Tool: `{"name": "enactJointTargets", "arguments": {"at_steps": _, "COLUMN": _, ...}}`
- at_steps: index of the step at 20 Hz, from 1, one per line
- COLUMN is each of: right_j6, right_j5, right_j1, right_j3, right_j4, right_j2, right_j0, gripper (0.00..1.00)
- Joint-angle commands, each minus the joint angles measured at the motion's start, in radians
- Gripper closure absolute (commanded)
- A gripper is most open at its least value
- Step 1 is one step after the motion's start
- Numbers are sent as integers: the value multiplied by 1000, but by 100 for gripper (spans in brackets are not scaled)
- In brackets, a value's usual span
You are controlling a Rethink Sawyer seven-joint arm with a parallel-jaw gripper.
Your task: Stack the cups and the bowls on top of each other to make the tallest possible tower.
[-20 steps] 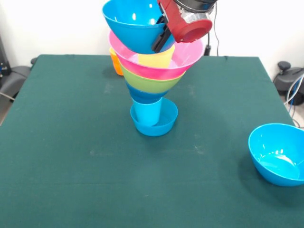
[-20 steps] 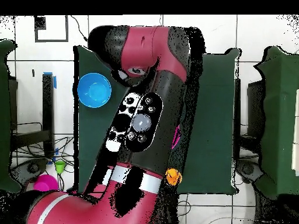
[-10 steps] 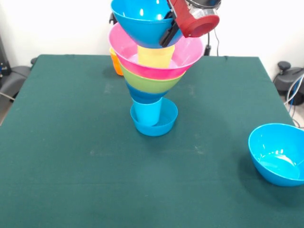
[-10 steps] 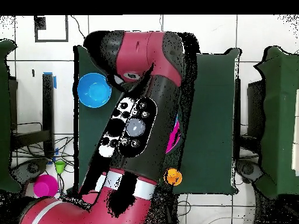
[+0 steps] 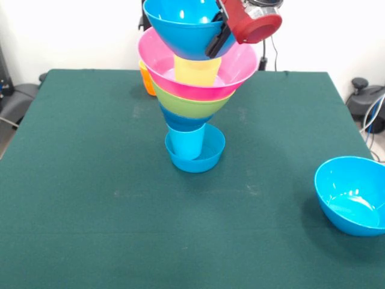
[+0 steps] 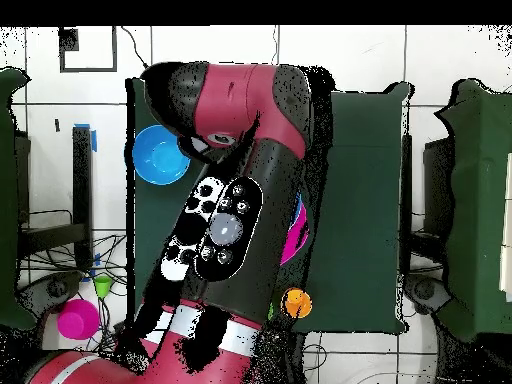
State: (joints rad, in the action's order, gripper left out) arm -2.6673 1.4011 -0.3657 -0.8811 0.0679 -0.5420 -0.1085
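Note:
The tower stands mid-table in the front view: a small blue bowl [image 5: 207,158] at the base, a light blue cup [image 5: 185,142], a blue bowl [image 5: 182,123], the lime green bowl [image 5: 189,106], the pink bowl [image 5: 237,67], and a yellow cup [image 5: 197,70] inside it. My gripper [image 5: 215,41] is shut on the rim of a large blue bowl [image 5: 179,25], holding it just above the yellow cup. An orange cup [image 5: 146,82] stands behind the tower. In the overhead view the arm hides the tower except a pink bowl edge [image 6: 295,238]; the orange cup [image 6: 296,302] shows.
Another large blue bowl [image 5: 351,194] sits at the table's right edge in the front view; it also shows in the overhead view [image 6: 160,155]. A pink object [image 6: 78,318] and a small green one [image 6: 102,287] lie off the table.
My gripper has carried the large blue bowl slightly to the right, so it now sits more level over the yellow cup. The tower has not moved.

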Motion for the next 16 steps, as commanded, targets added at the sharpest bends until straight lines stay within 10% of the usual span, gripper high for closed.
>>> {"name": "enactJointTargets", "arguments": {"at_steps": 1, "right_j6": 13, "right_j5": -91, "right_j1": 1, "right_j3": -105, "right_j4": -57, "right_j2": 77, "right_j0": -8, "gripper": 100}}
{"name": "enactJointTargets", "arguments": {"at_steps": 16, "right_j6": -8, "right_j5": -121, "right_j1": 7, "right_j3": -116, "right_j4": -47, "right_j2": 74, "right_j0": -15, "gripper": 100}}
